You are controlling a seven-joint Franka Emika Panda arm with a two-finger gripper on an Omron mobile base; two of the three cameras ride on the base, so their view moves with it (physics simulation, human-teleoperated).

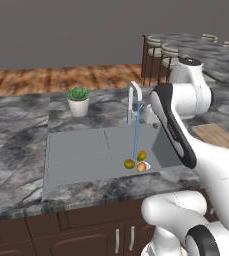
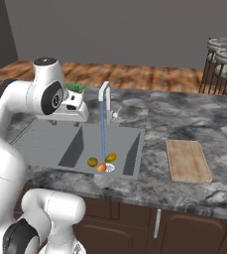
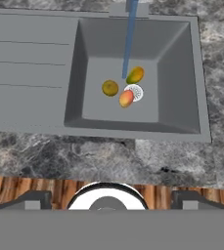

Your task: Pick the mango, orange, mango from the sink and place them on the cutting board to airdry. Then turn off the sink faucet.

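I'm parked in front of the wide grey recessed sink [image 3: 179, 73] with the arm up high, looking down into the basin. All three fruits sit at the bottom, clustered by the small round white drain [image 3: 136, 91]: the olive-yellow round orange [image 3: 110, 88] a little apart to one side, the green-and-orange oval mango [image 3: 135, 75] just beside the drain, and the small oval orange-red mango [image 3: 126, 98] touching the drain's edge. The blue water stream [image 3: 128, 39] from the tall silver-white gooseneck faucet [image 2: 105, 101] lands right among them, so it's running and everything down there is wet.

Handling-wise — my guess is these are light, firm, not fragile, but slick with water and rounded, so they'll want to roll or squirt out of a pinch. I'd take the orange across its widest middle, and each mango across its short axis near the centre, coming straight down so the basin walls don't get in the way. The olive-coloured orange has the most room around it, so it looks like the easiest first pick.

The gripper [image 3: 106, 201] hangs well above the surface with its jaws spread wide, holding nothing. The flat light tan wooden cutting board [image 2: 187, 159] lies on the surface well apart from the sink, bare.

No brands, labels or writing anywhere I can read.
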